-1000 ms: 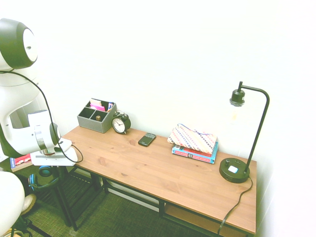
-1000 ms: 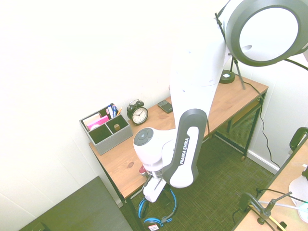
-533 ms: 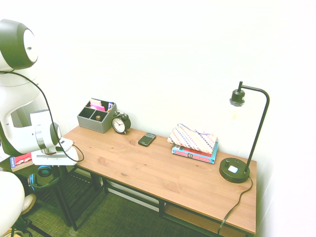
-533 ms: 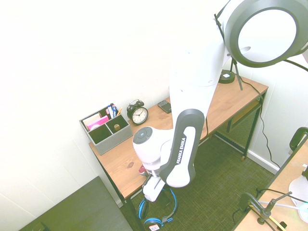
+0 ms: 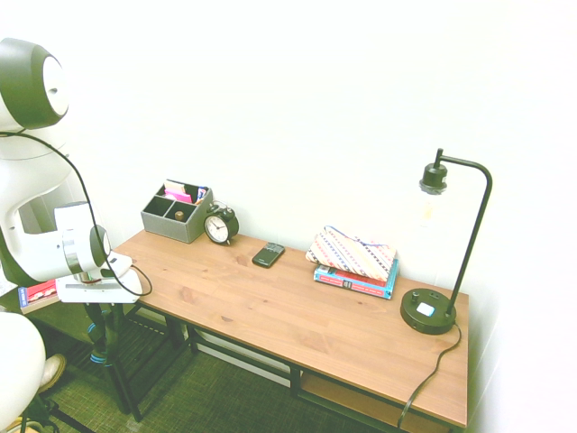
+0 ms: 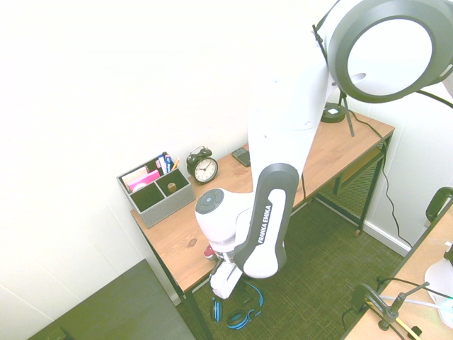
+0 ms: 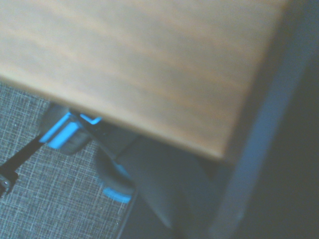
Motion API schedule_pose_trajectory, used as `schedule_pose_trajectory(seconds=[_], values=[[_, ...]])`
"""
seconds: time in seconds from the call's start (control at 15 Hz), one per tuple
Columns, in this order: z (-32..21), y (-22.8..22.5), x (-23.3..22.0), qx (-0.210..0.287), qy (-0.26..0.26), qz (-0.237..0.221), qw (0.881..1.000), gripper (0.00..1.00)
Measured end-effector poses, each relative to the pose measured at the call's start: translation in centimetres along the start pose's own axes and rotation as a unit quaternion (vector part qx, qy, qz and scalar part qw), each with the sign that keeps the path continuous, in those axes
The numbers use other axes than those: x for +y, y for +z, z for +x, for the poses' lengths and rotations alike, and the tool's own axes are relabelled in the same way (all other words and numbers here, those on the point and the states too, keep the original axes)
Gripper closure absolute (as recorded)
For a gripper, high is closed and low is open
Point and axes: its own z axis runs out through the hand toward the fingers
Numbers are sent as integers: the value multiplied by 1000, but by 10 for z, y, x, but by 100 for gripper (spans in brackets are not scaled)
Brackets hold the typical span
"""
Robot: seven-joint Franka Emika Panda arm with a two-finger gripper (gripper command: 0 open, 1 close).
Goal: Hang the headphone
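The headphone (image 6: 238,314), black with blue trim, is below the left end of the wooden desk (image 6: 177,244), low over the green carpet. It shows edge-on as a dark and blue shape (image 5: 99,347) beside the desk leg. I cannot tell whether it hangs from something or lies on the floor. My gripper (image 6: 226,287) points down at the desk's end, just above the headphone, and its dark tip shows below the white hand. The wrist view shows the desk edge with blurred blue headphone parts (image 7: 65,133) under it.
On the desk stand a grey organizer (image 5: 177,213), a black alarm clock (image 5: 220,225), a smartphone (image 5: 268,254), a folded cloth on books (image 5: 353,262) and a black lamp (image 5: 429,311). A dark panel (image 6: 106,308) lies left of the desk end.
The headphone has dropped lower and turned under the desk's end, away from the gripper. The arm has hardly moved.
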Motion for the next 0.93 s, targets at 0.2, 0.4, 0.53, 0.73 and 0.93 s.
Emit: schedule_pose_trajectory(seconds=[0.2,0.4,0.53,0.73,0.93], values=[[-1,-42,-15,14,-34,28,999,0],[-1,-109,-18,25,-62,37,997,0],[12,-169,-9,32,-69,43,996,0],[63,-230,47,28,-59,48,997,0],[103,-260,124,31,-16,55,998,0]])
